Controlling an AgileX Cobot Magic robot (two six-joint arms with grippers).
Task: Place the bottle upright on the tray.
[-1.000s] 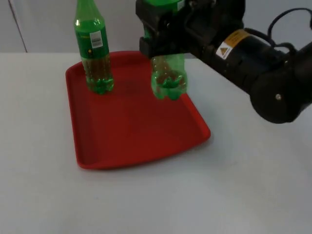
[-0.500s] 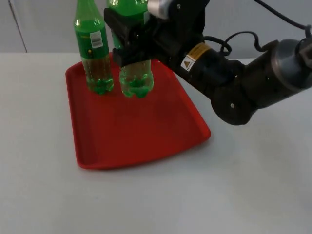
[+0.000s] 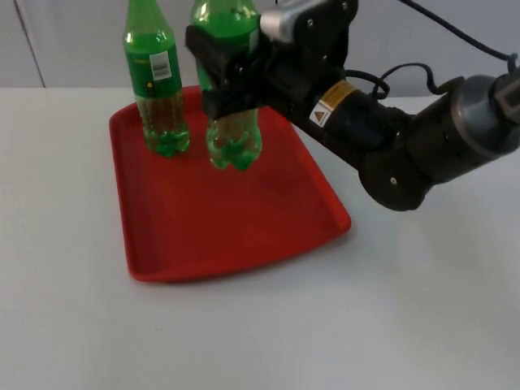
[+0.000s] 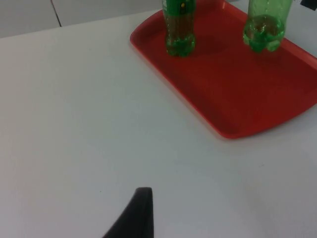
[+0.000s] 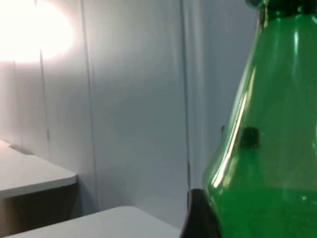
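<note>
Our right gripper point(image 3: 230, 81) fingers pinching a green bottle point(image 3: 231, 97) upright, base above the red tray point(image 3: 236, 219) near its far edge, we count two bottles, second bottle point(image 3: 156, 81) beside it with an unreadable label, left gripper point(image 4: 136, 215) waiting over the table point(image 4: 74, 124), its fingers' state unclear.

Red tray point(image 3: 162, 244) on a white table point(image 3: 260, 341), grey partition wall point(image 3: 73, 41) behind. Two clear green bottles, one on the tray, one held above it: the labelled bottle point(image 3: 158, 85) at the tray's far corner, with a green label printed in white (barcode patch included) and brownish liquid over a green base; the held bottle point(image 3: 231, 130) just beside it, same green, brownish tint low down. Black right gripper point(image 3: 227, 73) around the held bottle, black arm behind carrying a yellow-and-white warning sticker point(image 3: 323, 114). Black left fingertip point(image 4: 133, 218) against the white table.
</note>
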